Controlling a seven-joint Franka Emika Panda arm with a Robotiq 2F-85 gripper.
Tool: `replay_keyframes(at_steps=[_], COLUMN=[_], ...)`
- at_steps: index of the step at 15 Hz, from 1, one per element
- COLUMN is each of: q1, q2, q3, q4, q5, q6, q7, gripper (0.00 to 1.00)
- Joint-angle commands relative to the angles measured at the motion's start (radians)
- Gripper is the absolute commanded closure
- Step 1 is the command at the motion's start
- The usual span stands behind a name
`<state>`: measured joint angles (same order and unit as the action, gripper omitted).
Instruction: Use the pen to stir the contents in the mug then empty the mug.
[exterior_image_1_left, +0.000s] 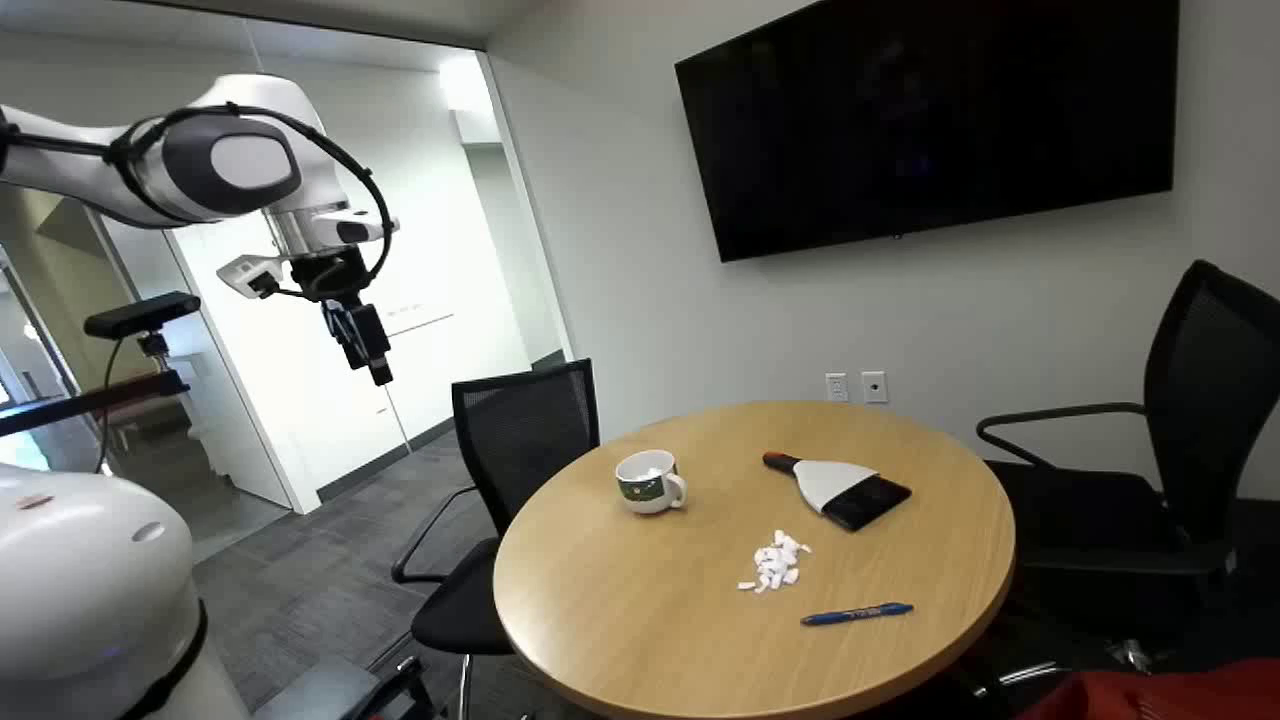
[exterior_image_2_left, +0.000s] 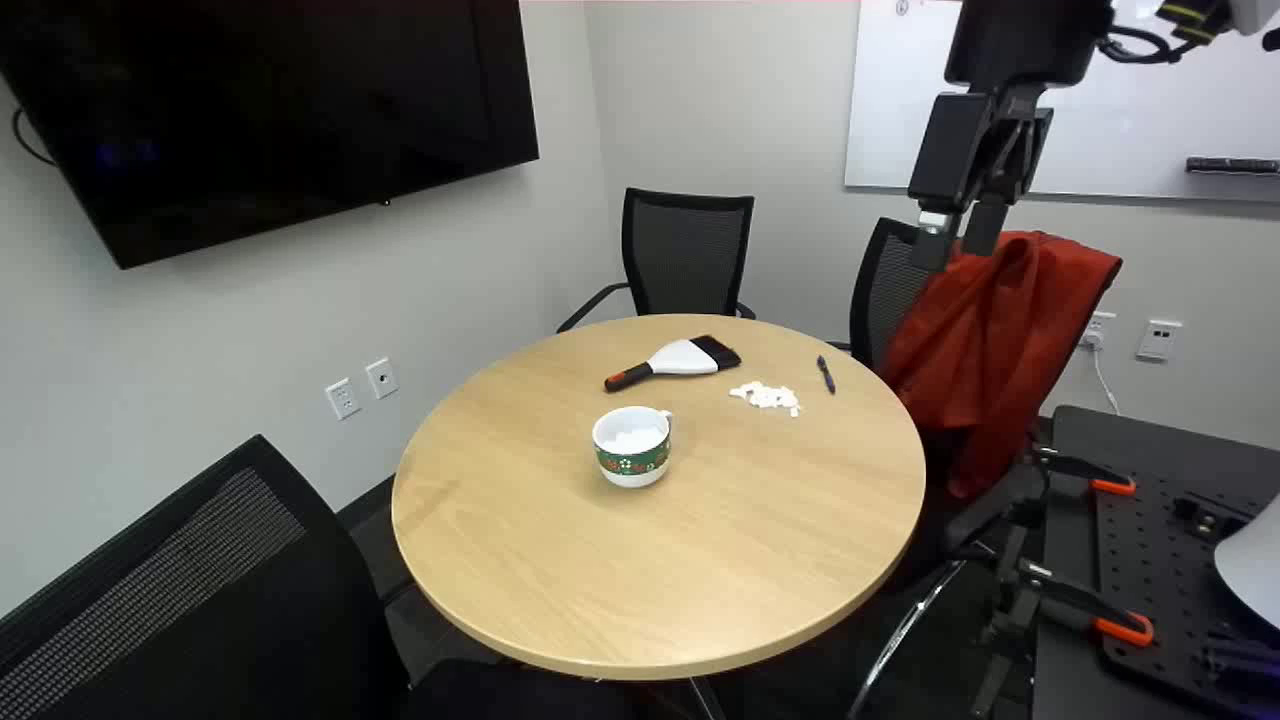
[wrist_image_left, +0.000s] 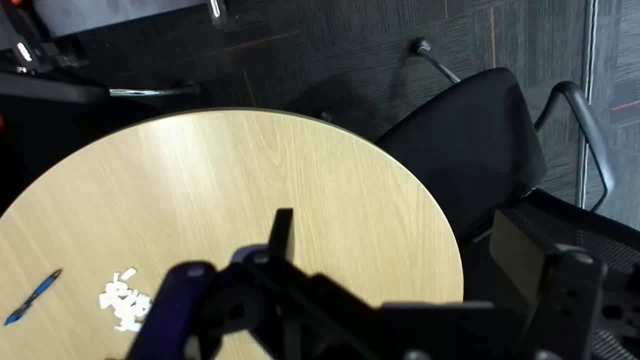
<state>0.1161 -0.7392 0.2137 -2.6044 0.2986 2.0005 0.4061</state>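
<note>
The pen (exterior_image_1_left: 857, 614) lies nearest in an exterior view, flat on the round table (exterior_image_1_left: 620, 600) near its edge. It looks light, stiff and smooth, so it may well roll or slip if nudged; a pinch across the barrel, toward one end, should leave enough length for stirring. Pale print runs along the blue barrel, too small to read.

Just beyond it, not touching, sits a loose heap of white bits (exterior_image_1_left: 775, 564), likely light enough to scatter at a careless touch. Farther back stands the mug (exterior_image_1_left: 647, 488), upright, its handle turned roughly toward the heap, with white contents (exterior_image_2_left: 637, 440) showing inside. It is probably ceramic: rigid, slick and breakable, best taken by the wall or the handle. The green band around it carries red and white flower-like ornament; I can make out no lettering. What looks like a hand brush (exterior_image_1_left: 835, 487) lies flat to one side of it.

The gripper (wrist_image_left: 392, 227) hangs high, well apart from the table, spread wide, with nothing between its fingers. Farthest off, a dark wall screen (exterior_image_1_left: 940, 130) shows no brand that I can read.
</note>
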Motion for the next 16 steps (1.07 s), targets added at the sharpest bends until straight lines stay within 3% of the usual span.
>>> replay_keyframes(at_steps=[1, 7, 11, 16], q1=[-0.005, -0.019, -0.130, -0.281], q2=[0.000, 0.007, 0.042, 0.159], q3=[0.003, -0.003, -0.065, -0.158], q4=[0.002, 0.011, 0.037, 0.052], q5=[0.002, -0.009, -0.091, -0.265], q6=[-0.004, 0.002, 0.070, 0.242], q7=[-0.002, 0.000, -0.013, -0.065], gripper=[0.00, 0.00, 0.00, 0.00])
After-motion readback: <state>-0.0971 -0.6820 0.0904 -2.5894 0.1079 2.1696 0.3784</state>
